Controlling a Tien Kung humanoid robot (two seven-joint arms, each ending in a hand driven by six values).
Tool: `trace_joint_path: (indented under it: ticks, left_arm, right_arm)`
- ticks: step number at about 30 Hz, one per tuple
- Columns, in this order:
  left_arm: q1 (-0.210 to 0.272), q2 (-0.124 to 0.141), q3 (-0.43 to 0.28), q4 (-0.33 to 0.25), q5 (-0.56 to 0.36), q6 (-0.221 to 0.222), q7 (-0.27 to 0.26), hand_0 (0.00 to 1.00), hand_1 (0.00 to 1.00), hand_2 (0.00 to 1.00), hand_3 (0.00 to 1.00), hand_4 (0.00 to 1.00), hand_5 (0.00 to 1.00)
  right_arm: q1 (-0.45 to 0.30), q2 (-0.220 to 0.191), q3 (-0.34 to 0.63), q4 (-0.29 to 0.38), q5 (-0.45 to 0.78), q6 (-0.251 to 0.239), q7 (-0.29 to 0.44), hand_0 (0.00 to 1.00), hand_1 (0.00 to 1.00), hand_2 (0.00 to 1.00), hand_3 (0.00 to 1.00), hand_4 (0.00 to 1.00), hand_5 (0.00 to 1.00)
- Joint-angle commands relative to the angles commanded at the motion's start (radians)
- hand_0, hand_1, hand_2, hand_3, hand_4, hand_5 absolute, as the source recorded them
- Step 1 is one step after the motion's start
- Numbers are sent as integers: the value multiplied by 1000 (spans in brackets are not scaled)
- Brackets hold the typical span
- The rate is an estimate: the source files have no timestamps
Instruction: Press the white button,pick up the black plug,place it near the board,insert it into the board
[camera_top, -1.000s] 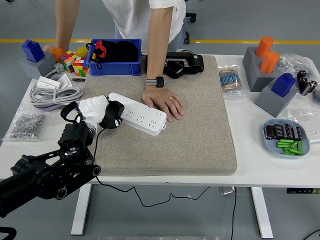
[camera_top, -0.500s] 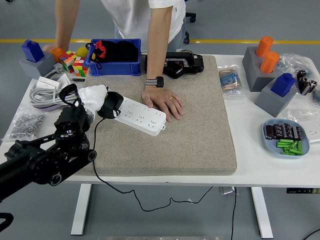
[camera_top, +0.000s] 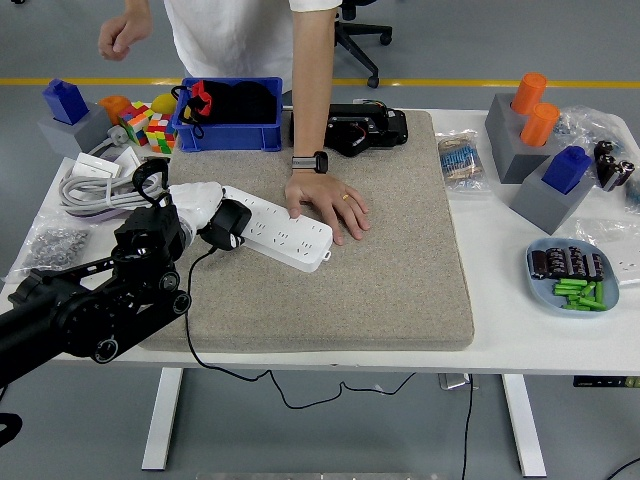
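Black plug (camera_top: 232, 222) now against board (camera_top: 283, 229)

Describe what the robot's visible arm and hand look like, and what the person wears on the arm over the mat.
The left arm is black, built of chunky round joints, ending in a white-covered hand. The person's arm carries a dark wristwatch and a ring.

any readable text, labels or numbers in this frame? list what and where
None readable.
Power strip: socket markings only, no legible print.
Packet of small parts: print too small and blurred.
Black device behind the mat: no label visible.
Person's watch: face not readable.
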Motion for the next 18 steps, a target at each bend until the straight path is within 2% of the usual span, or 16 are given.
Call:
trace_joint_path:
  ticks: [18]
  left_arm:
    - [-24, 0, 12, 29, -8, -39, 0, 174, 141, 184, 330, 542, 2]
  right_arm:
    - [0, 0, -1, 1, 1, 0, 1, 624, 594, 586, 579, 644, 378]
